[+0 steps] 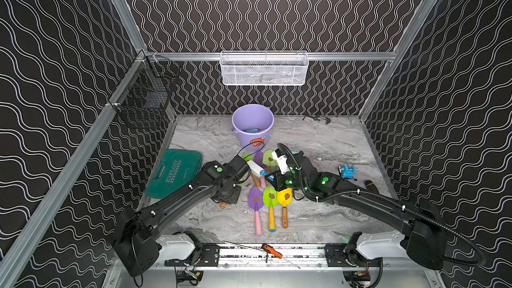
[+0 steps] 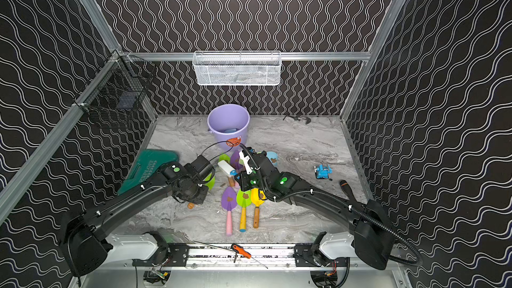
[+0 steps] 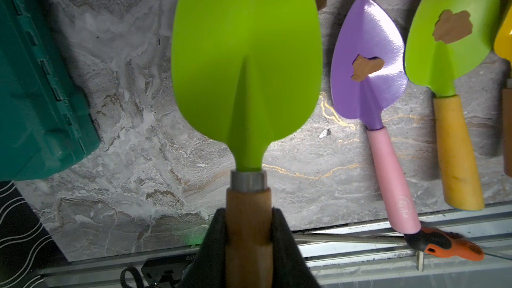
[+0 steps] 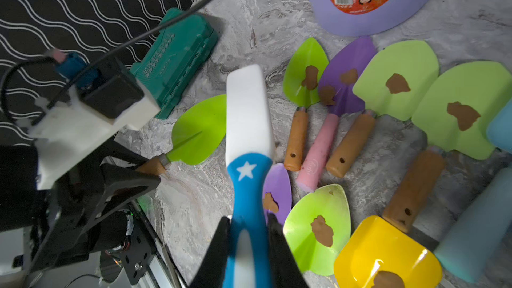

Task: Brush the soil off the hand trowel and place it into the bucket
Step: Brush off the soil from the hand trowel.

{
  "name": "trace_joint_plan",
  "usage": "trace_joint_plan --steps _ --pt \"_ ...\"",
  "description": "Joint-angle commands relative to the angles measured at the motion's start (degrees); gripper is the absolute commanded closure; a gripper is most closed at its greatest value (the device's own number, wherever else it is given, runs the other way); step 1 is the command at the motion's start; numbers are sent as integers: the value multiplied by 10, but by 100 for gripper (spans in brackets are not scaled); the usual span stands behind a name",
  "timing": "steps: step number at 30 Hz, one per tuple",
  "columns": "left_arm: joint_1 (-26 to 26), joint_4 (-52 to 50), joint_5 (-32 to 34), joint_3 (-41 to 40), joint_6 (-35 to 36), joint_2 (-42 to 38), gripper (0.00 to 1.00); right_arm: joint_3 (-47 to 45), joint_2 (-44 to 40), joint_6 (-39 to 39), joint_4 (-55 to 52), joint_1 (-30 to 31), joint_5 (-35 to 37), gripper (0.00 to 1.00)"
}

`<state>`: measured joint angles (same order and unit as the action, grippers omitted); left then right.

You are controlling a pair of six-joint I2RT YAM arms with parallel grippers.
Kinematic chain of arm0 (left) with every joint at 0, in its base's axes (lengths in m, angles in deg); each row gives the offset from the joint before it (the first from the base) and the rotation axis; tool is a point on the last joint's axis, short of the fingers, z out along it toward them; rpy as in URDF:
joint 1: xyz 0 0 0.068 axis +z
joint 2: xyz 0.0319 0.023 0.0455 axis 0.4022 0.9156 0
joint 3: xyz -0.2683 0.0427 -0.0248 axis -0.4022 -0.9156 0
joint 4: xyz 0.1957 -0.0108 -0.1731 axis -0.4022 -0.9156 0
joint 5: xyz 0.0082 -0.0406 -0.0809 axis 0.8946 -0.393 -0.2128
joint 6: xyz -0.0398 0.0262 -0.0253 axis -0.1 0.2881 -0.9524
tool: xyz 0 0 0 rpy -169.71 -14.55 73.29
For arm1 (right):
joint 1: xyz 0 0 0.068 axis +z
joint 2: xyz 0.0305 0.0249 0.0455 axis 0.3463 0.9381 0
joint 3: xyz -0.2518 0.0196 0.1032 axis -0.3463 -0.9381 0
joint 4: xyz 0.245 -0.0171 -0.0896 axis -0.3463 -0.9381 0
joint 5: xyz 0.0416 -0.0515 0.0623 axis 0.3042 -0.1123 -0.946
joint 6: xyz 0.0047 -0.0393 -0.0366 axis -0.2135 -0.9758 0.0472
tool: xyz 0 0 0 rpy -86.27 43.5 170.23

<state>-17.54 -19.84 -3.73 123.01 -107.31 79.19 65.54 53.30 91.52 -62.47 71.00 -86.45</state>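
My left gripper is shut on the wooden handle of a lime-green hand trowel, held above the marble floor. Its blade shows no soil on the side I see. My right gripper is shut on the blue handle of a white-headed brush, whose head lies right beside the held trowel's blade. Brown soil sits on several other trowels lying nearby. The lavender bucket stands upright behind them in both top views, with something light blue inside.
A green tool case lies left of my left arm. Three soiled trowels lie in a row toward the front. A blue vise sits at the right, and an orange-handled screwdriver on the front rail. A white mesh basket hangs on the back wall.
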Motion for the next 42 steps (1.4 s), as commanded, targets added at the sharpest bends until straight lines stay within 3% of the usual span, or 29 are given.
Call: trace_joint_plan --steps 1,7,13,20,25,30,34,42 --pt "3 25 -29 7 0 -13 100 -4 -9 9 32 -8 -16 100" --pt "4 163 -149 -9 4 -43 100 -40 -61 36 32 -21 16 100" --pt "20 220 -255 11 -6 -16 100 -118 -150 79 29 -32 48 100" --pt "66 316 -418 -6 -41 -17 100 -181 -213 124 26 -57 2 100" --pt "141 366 -513 -50 -72 -42 100 -212 -245 140 36 -88 -40 100" --pt "248 493 -642 -129 -162 -58 100 -229 -249 158 64 -117 -86 100" --pt "301 579 -695 -167 -214 -63 100 -233 -242 178 97 -134 -123 100" --pt "340 603 -724 -184 -222 -60 100 -214 -231 203 129 -150 -148 100"
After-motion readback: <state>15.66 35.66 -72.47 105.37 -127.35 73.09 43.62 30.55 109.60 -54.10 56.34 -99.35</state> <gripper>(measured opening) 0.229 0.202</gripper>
